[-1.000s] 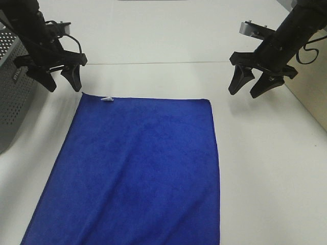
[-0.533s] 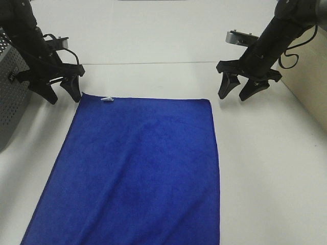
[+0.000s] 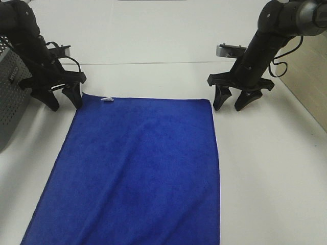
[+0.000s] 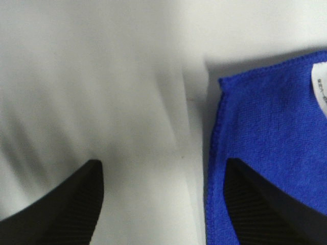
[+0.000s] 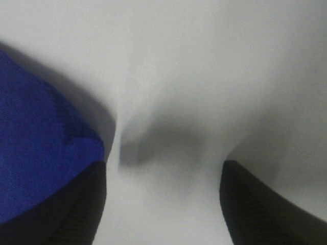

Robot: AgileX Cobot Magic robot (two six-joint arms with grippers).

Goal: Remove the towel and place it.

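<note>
The royal-blue towel (image 3: 138,168) lies flat on the white table, with a small white tag (image 3: 107,99) near its far left corner. My left gripper (image 3: 65,103) is open and low at that corner, one finger over the towel's edge (image 4: 240,153) and one on bare table. My right gripper (image 3: 229,106) is open and low at the far right corner, one finger at the towel's corner (image 5: 46,153), the other on bare table.
A grey perforated basket (image 3: 9,97) stands at the left edge of the table. A wooden panel (image 3: 311,76) runs along the right side. White table surface (image 3: 271,173) lies right of the towel.
Both grippers have come down and inward towards the towel's far corners. The right one moved left, the left one lowered. The towel has not moved.
</note>
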